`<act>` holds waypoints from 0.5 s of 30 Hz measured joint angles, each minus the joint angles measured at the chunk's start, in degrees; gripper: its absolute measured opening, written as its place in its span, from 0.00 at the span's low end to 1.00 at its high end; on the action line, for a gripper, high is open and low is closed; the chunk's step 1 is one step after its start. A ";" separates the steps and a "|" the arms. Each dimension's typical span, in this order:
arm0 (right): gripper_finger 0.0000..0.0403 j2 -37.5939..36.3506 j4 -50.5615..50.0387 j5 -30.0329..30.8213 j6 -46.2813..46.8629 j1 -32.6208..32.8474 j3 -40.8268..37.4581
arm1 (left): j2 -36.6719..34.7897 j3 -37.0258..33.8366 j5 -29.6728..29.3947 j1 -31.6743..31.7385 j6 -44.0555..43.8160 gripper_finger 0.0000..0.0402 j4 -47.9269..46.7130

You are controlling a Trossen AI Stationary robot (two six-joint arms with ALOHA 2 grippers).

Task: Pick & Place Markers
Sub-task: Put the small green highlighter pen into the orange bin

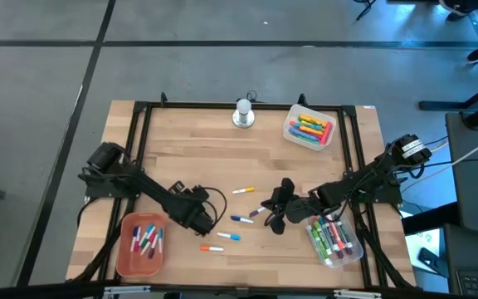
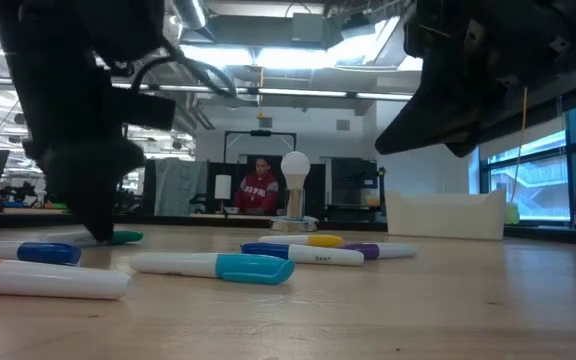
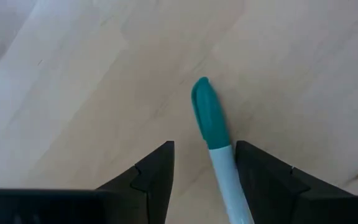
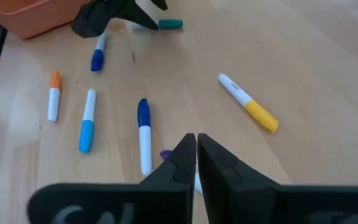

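Several white-barrelled markers lie flat on the wooden table between the arms: yellow-capped (image 1: 243,190), blue-capped (image 1: 241,219), purple-capped (image 1: 258,213), light-blue-capped (image 1: 228,236), orange-capped (image 1: 212,247). My left gripper (image 1: 199,220) is low over the table and open. A green-capped marker (image 3: 210,118) lies on the wood between its fingers (image 3: 160,168), barrel running back between them, up against the right-hand one in view. My right gripper (image 4: 196,138) is shut and hovers over the table just past the purple cap (image 4: 165,154). The blue-capped marker (image 4: 143,127) lies beside it.
An orange bin (image 1: 123,249) near the left arm holds white-barrelled markers. A clear bin (image 1: 351,253) under the right arm holds thick ones, and a white bin (image 1: 291,133) at the far right holds coloured ones. A white light bulb on a silver base stands at the far edge. A person shows beyond the table (image 2: 258,188).
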 joint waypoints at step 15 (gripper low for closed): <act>0.04 0.00 -0.91 -1.43 1.93 0.04 0.00 | 2.32 0.11 0.22 -0.92 4.29 0.26 2.40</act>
